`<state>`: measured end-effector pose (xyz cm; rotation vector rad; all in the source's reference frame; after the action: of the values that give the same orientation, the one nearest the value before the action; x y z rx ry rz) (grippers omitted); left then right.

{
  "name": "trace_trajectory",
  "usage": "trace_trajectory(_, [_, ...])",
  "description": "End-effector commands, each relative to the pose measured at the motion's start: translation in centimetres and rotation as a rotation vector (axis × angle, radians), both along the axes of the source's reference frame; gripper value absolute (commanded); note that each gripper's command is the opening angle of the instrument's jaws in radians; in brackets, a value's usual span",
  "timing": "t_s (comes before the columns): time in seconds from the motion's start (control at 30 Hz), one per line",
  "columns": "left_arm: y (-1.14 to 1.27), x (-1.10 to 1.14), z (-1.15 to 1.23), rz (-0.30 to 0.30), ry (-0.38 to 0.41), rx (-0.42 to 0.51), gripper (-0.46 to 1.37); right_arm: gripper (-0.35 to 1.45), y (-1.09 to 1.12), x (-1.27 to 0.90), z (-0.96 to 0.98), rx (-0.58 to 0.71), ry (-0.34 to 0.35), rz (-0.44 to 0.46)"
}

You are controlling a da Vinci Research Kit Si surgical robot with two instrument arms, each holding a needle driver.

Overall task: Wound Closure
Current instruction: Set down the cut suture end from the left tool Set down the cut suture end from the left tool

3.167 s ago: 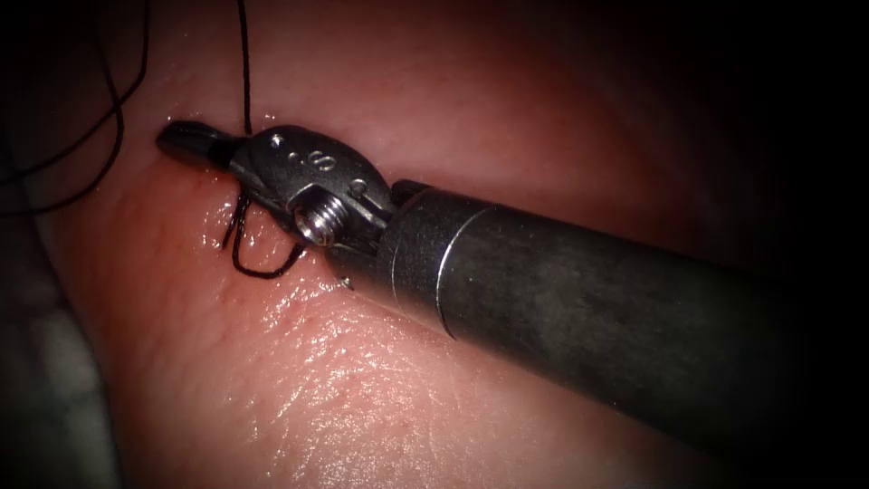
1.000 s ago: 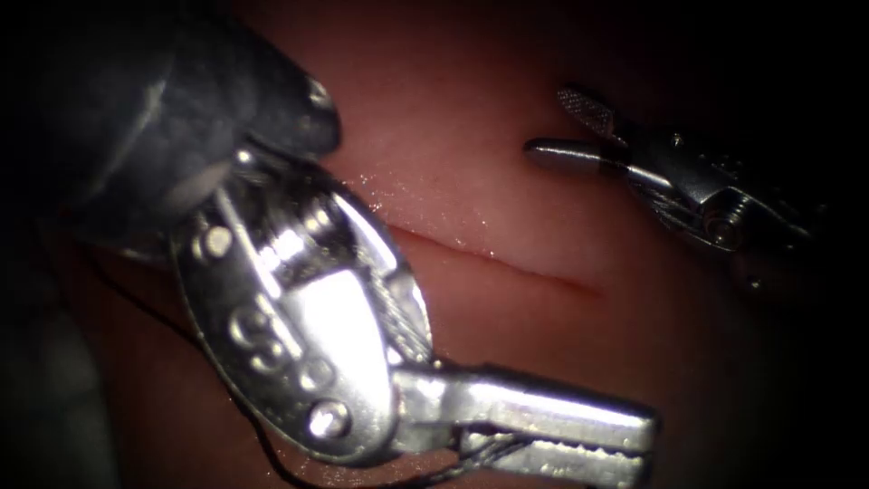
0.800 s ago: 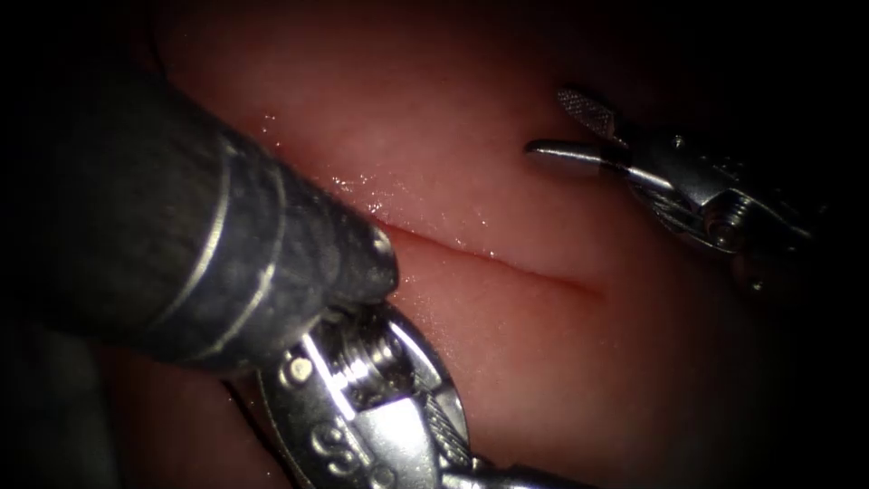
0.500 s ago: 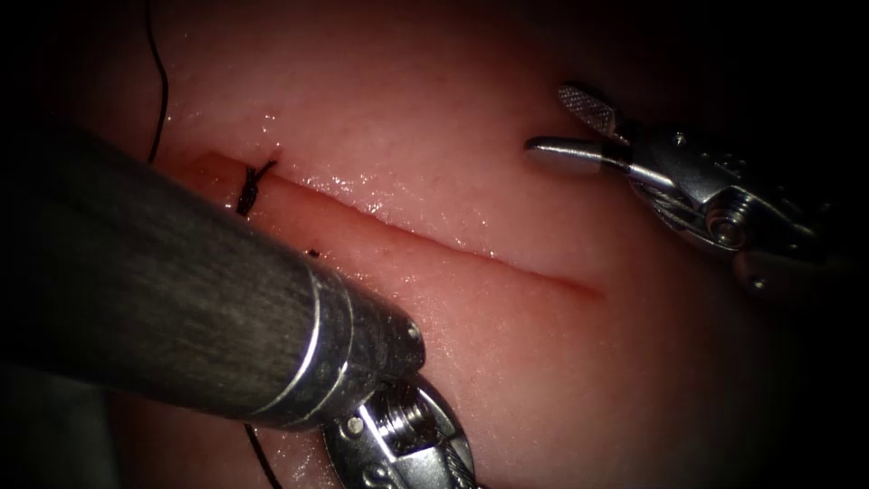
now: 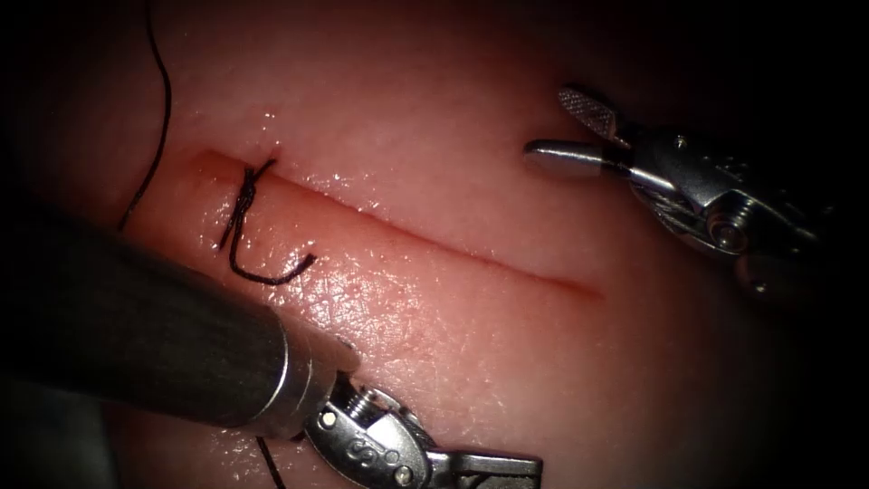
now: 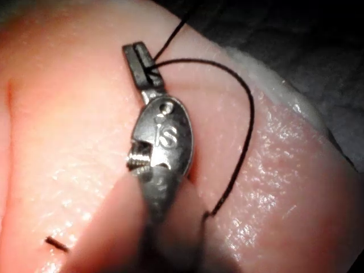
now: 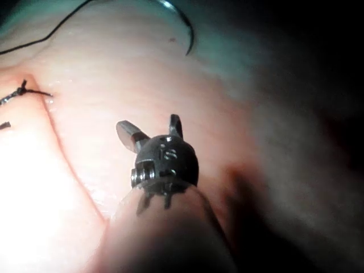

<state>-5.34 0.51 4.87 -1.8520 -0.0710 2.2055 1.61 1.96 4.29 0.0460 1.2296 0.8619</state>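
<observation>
left hand (image 6: 137, 58) lies low over the tissue (image 5: 507, 362), clamped on the thread (image 6: 239, 96); right hand (image 5: 566, 127) hovers spread, empty.

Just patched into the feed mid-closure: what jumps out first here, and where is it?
A tied knot with a curling cut end of thread sits at the left end of the cut in the tissue. The left tool, low on the left, has its jaws shut on the thread. The right tool hovers open and empty beyond the cut's right end, and the needle lies loose on the tissue.
</observation>
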Motion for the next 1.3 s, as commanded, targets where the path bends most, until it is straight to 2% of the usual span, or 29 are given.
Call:
trace_trajectory(0.03, [-0.03,0.04,-0.05,0.011,0.042,0.017,-0.30,1.06,0.00,0.01,0.00,0.000,0.001,-0.001])
trace_trajectory(0.07, [-0.03,0.06,-0.06,0.010,0.059,0.038,-0.35,1.06,0.00,0.01,0.00,0.000,0.001,-0.001])
trace_trajectory(0.1, [-0.04,0.07,-0.08,0.016,0.077,0.054,-0.31,1.05,-0.01,0.01,0.00,0.000,0.000,-0.001])
trace_trajectory(0.17, [-0.04,0.10,-0.12,0.043,0.128,0.082,-0.07,1.06,-0.01,0.01,0.00,0.000,0.000,0.000])
trace_trajectory(0.27, [-0.03,0.15,-0.21,0.088,0.203,0.101,-0.04,1.06,-0.01,0.02,0.00,-0.001,0.000,0.000])
trace_trajectory(0.37, [-0.02,0.16,-0.29,0.139,0.277,0.119,0.30,1.06,-0.02,0.03,0.00,-0.001,0.000,0.001])
trace_trajectory(0.4, [-0.01,0.16,-0.29,0.142,0.284,0.126,0.34,1.06,-0.02,0.03,0.00,-0.001,0.000,0.001])
trace_trajectory(0.47, [0.02,0.16,-0.33,0.168,0.315,0.131,0.64,1.06,-0.04,0.05,0.00,-0.002,-0.001,0.002])
trace_trajectory(0.5, [0.04,0.16,-0.34,0.177,0.322,0.123,0.70,1.06,-0.05,0.06,0.00,-0.003,-0.001,0.003])
trace_trajectory(0.6, [0.09,0.17,-0.35,0.179,0.323,0.126,0.76,1.06,-0.07,0.08,0.00,-0.005,-0.004,0.006])
trace_trajectory(0.77, [0.14,0.21,-0.29,0.194,0.342,0.128,0.75,1.07,-0.10,0.09,-0.01,-0.006,-0.002,0.004])
trace_trajectory(0.87, [0.17,0.27,-0.23,0.240,0.377,0.103,0.97,1.06,-0.12,0.09,-0.02,-0.006,0.000,0.002])
trace_trajectory(0.97, [0.25,0.37,-0.18,0.263,0.377,0.070,1.01,1.05,-0.13,0.09,-0.03,-0.006,0.002,0.000])
trace_trajectory(1.1, [0.34,0.46,-0.12,0.288,0.373,0.020,0.98,1.05,-0.13,0.09,-0.03,-0.006,0.002,0.000])
trace_trajectory(1.13, [0.38,0.50,-0.10,0.304,0.371,-0.013,0.94,1.05,-0.12,0.10,-0.03,-0.006,0.002,0.001])
trace_trajectory(1.3, [0.46,0.62,-0.09,0.322,0.372,-0.059,0.82,1.05,-0.12,0.11,-0.03,-0.011,0.001,-0.002])
